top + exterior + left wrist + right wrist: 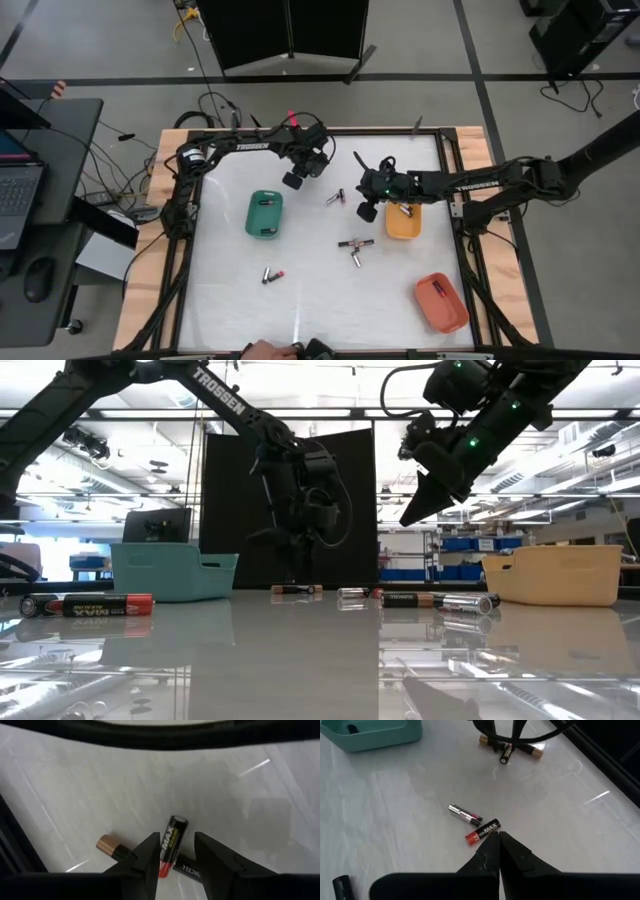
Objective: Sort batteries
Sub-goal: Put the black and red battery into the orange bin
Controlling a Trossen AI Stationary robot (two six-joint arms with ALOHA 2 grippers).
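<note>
Loose batteries lie on the white table in small groups: a pair [335, 198], a group of three and a pair [272, 274] nearer the front. My left gripper [294, 181] points steeply down at another group, which it hides in the high view. It is open, with a black-and-red battery [171, 845] between its fingertips [172, 862]. That battery lies across a copper-ended battery [109, 845]. Whether a finger touches it I cannot tell. My right gripper [367, 212] hangs shut above the table, right of the first pair [472, 822], holding nothing.
A green tray [264, 213] stands left of centre, a yellow-orange tray [403, 222] right of my right gripper, and a red-orange tray [441, 302] at the front right. Each holds batteries. A person's hand [266, 350] shows at the table's near edge.
</note>
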